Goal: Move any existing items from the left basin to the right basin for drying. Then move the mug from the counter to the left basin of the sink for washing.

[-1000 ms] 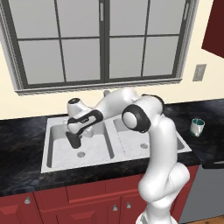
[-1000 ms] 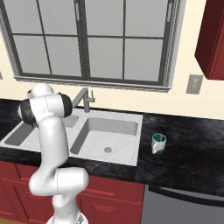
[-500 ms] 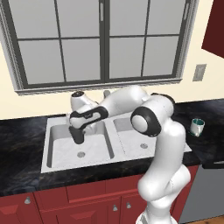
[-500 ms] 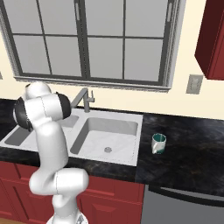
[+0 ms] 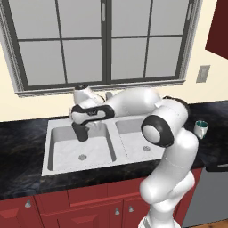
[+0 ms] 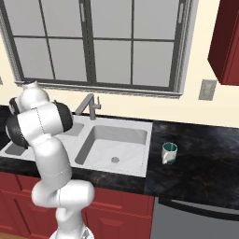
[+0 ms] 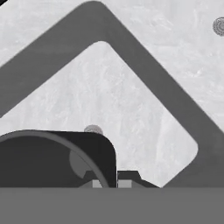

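With the two-finger gripper clamped on the dark grey handleless tumbler (above the narrower light-grey left basin), carry it level over the divider.

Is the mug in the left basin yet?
No, the mug stands on the black counter, to the right of the sink.

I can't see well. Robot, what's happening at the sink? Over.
Gripper shut on dark tumbler, lifted over left basin. Mug waits on counter. Faucet stands behind the divider.
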You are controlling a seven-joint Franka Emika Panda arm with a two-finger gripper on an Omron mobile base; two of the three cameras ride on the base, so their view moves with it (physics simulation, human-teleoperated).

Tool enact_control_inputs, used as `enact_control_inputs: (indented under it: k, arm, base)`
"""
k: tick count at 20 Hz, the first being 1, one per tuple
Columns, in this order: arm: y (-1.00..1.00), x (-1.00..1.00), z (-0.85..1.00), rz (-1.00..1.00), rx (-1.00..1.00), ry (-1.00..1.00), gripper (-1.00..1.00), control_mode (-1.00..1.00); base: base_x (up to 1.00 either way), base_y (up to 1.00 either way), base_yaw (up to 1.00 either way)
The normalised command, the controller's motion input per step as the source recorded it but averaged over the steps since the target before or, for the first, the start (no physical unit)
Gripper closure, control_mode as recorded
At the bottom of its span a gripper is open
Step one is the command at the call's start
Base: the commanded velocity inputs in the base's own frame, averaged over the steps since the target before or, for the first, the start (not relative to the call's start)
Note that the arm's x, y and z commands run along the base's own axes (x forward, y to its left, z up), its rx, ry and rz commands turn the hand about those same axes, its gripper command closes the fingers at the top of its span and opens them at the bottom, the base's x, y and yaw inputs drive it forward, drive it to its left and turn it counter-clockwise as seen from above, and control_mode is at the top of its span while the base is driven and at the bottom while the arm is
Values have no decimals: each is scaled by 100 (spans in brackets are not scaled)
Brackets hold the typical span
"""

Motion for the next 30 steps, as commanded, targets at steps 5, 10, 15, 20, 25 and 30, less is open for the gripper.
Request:
enact_control_inputs:
  k: [5,10,15,20,25,30]
  arm:
    - [-25,-37,40,-5,0,0,100,-100]
    - [-31,-36,33,-6,1,1,100,-100]
    - [-33,-39,21,-5,2,1,100,-100]
    - [-29,-37,16,-5,2,1,100,-100]
    - [-31,-33,13,-3,1,1,100,-100]
    - [-32,-28,9,-1,2,2,100,-100]
  base:
    - [0,0,0]
    - [0,0,0]
    - [0,0,0]
    - [0,0,0]
    - [0,0,0]
    - [0,0,0]
